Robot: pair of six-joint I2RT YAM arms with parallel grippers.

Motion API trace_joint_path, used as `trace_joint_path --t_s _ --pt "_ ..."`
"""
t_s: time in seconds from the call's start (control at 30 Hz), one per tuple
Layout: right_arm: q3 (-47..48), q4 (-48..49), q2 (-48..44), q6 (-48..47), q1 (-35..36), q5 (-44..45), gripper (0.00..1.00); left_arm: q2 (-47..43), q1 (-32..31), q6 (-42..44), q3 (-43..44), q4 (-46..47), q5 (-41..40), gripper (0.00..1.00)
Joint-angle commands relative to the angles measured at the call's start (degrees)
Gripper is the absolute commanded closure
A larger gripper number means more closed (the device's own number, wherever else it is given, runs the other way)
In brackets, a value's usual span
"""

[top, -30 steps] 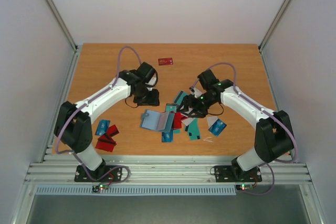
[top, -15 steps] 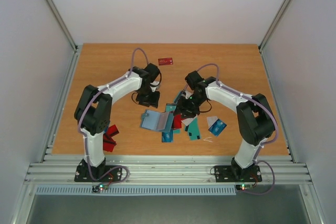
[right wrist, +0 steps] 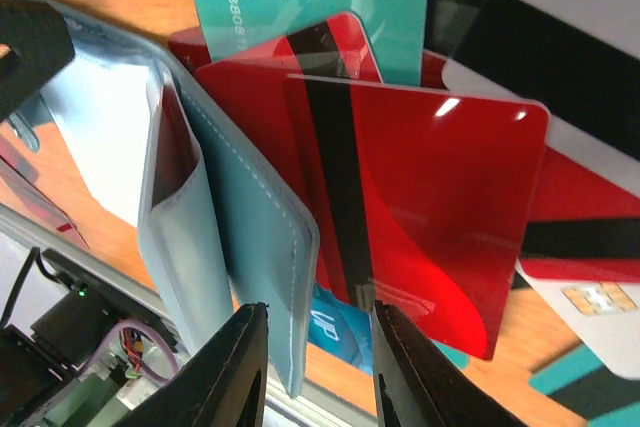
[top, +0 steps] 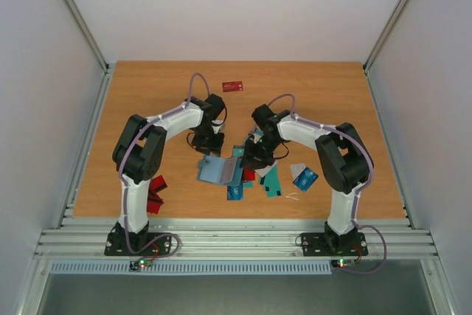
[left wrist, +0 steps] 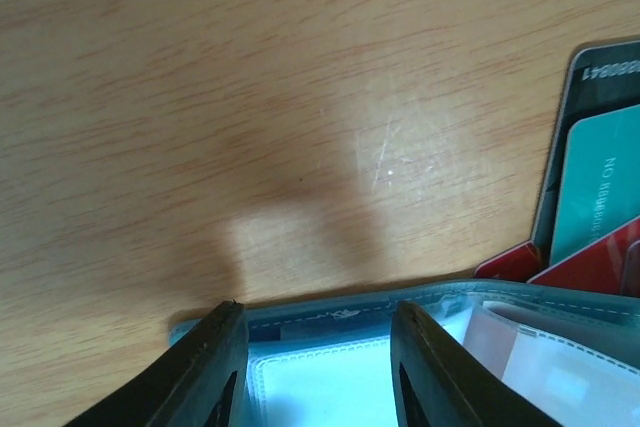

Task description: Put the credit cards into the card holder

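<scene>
The teal card holder [top: 217,170] lies open mid-table, its light blue-grey pockets up. My left gripper [top: 209,147] is part open at its far edge; in the left wrist view [left wrist: 317,307] the fingers straddle the holder's stitched rim [left wrist: 340,319]. My right gripper [top: 249,158] is part open at the holder's right flap; in the right wrist view [right wrist: 320,309] the flap's edge [right wrist: 285,267] and a red card with a black stripe [right wrist: 450,207] lie between the fingers. Whether the red card is tucked in the flap I cannot tell. More cards [top: 267,179] are piled right of the holder.
A lone red card [top: 233,86] lies at the far middle. A pile of red and blue cards [top: 151,193] sits near the left arm's base. A blue and white card [top: 304,176] lies to the right. Teal [left wrist: 600,182] and red cards [left wrist: 590,259] border the holder.
Both arms have folded inward. My left gripper moved nearer, onto the holder's far edge. My right gripper moved left to the holder's right flap.
</scene>
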Motion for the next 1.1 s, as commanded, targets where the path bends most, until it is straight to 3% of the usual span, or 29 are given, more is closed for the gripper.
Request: trace_joint_path --t_s 0.0,0.37,0.67,0.87,1.07 --pt "2.8 1.5 2.0 0.7 0.7 -1.3 0.7 -0.8 0.3 -0.6 -2.6 0.6 0.8 0.59" --pt "7.1 3.5 7.1 0.7 1.3 -2.7 0.73 -7.5 0.4 -3.9 -10.5 1.2 -3.9 0.59" --pt "11.5 -2.1 5.2 -5.6 1.1 2.3 0.7 -16.5 0.8 -6.7 -12.5 0.6 -8.4 0.56" --pt "6.4 -2.7 -1.5 -7.0 -0.7 4.3 0.65 -21.8 0.7 -4.0 -13.2 5.8 0.6 0.59" --pt "-1.3 -0.1 -7.4 -7.0 -4.8 1.7 0.58 -19.2 -1.5 -2.5 -11.2 9.8 12.5 0.62"
